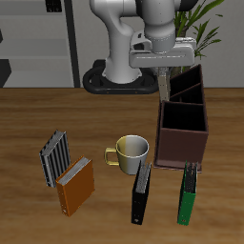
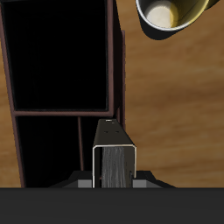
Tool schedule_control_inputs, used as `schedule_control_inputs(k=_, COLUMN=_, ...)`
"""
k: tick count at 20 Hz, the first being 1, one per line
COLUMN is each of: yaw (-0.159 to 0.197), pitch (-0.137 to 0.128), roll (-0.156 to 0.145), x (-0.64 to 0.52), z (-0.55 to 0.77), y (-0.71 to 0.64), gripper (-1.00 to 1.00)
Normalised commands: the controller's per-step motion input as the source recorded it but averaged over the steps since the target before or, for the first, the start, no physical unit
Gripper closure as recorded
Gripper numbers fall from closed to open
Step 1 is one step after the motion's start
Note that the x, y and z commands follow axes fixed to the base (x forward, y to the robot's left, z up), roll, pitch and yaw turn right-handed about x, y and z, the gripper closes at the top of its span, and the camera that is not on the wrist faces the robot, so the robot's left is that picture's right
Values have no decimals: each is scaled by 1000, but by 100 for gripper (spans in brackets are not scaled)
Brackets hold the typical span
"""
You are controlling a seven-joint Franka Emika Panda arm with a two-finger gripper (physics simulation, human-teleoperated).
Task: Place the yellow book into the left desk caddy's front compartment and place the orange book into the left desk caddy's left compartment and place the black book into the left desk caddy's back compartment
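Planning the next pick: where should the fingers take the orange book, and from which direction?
The orange book stands upright on the table, close by the striped book. Probably best to come straight down from above and pinch across its thickness, fingers on the two covers, near the middle.

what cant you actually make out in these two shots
- Wrist view: the left desk caddy's compartments render black, so their floors and any contents cannot be told.
- Wrist view: the yellow book shows end-on only, so its cover is hidden.
- Wrist view: the mug is cut off by the frame edge.
- Exterior view: the gripper covers part of the caddy's back sections, and its fingers are too small to make out.
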Motion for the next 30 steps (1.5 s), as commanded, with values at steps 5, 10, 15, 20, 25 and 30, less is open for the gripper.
schedule_control_inputs(k=5, yaw=-1, pitch=-10, roll=22, x=55, z=63, y=115, gripper=100)
schedule_control_inputs(k=10, yaw=-3, pitch=17, roll=10, x=103, z=-46, y=51, gripper=100)
schedule_control_inputs(k=15, yaw=-22, pitch=25, roll=-6, x=101, z=-104, y=15, gripper=100)
schedule_control_inputs(k=20, yaw=-8, pitch=39, roll=21, x=19, z=-193, y=33, gripper=100)
schedule_control_inputs(k=25, yaw=10, pitch=25, roll=4, x=-7, z=-149, y=5, gripper=100)
schedule_control_inputs(k=30, yaw=21, pitch=-10, roll=-9, x=-28, z=-9, y=-52, gripper=-100)
